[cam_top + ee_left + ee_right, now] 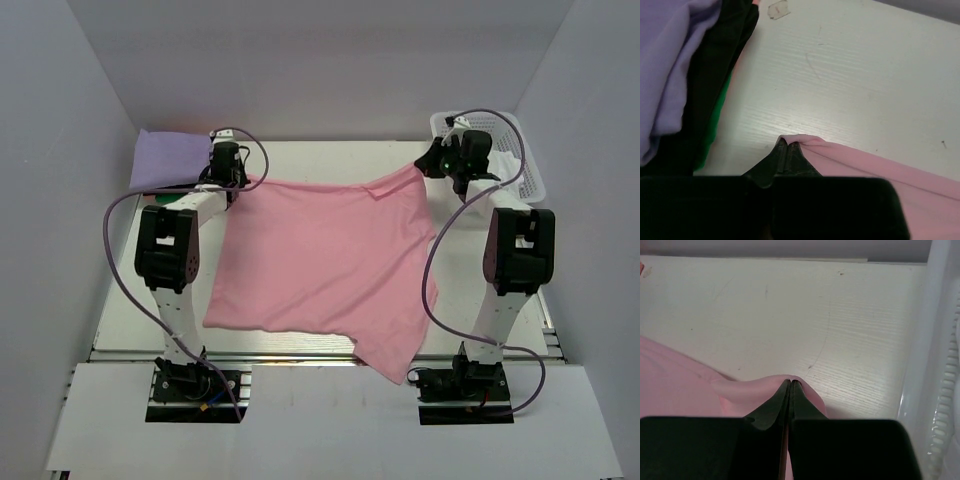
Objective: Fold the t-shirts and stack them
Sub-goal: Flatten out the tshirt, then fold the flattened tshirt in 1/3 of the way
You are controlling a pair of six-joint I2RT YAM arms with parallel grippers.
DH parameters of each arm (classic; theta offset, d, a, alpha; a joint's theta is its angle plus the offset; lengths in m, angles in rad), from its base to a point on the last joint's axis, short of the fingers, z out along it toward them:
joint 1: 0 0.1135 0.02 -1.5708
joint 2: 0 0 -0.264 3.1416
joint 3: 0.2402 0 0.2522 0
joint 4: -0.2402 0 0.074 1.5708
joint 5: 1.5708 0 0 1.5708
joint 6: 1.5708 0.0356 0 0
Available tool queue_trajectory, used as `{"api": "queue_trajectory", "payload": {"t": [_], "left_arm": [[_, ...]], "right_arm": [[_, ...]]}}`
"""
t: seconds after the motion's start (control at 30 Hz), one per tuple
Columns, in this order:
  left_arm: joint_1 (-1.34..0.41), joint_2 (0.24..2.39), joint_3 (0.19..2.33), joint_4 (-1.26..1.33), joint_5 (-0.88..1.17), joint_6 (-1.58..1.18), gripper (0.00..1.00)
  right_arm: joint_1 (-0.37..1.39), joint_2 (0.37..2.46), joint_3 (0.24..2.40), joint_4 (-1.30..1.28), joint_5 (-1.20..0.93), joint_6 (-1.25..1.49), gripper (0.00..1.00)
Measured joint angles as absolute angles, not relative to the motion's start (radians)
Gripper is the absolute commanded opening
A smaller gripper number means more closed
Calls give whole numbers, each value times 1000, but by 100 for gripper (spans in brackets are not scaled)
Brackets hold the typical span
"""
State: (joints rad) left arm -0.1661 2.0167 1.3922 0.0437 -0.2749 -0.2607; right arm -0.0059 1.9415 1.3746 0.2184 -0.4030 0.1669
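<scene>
The pink t-shirt (320, 260) lies spread across the middle of the table, its near right corner hanging over the front edge. My left gripper (238, 180) is shut on its far left corner (800, 140). My right gripper (432, 165) is shut on its far right corner (765, 385). Both hold the far edge just above the table. A folded lavender t-shirt (165, 160) sits at the far left on top of a black one (710, 75) and a green one (715, 125).
A white lattice basket (520, 150) stands at the far right, its wall close beside my right gripper in the right wrist view (940, 365). White walls close in the table at the back and sides. The stack lies just left of my left gripper.
</scene>
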Motion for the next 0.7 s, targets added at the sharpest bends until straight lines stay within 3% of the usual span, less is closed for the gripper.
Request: {"api": "queue_trajectory", "payload": {"t": [0.4, 0.7], "left_arm": [[-139, 2128, 1491, 84, -141, -255, 0], [-139, 2064, 1428, 93, -120, -236, 0]], "right_arm": [[55, 2086, 1568, 120, -334, 102, 0], [61, 1976, 1465, 56, -274, 112, 0]]}}
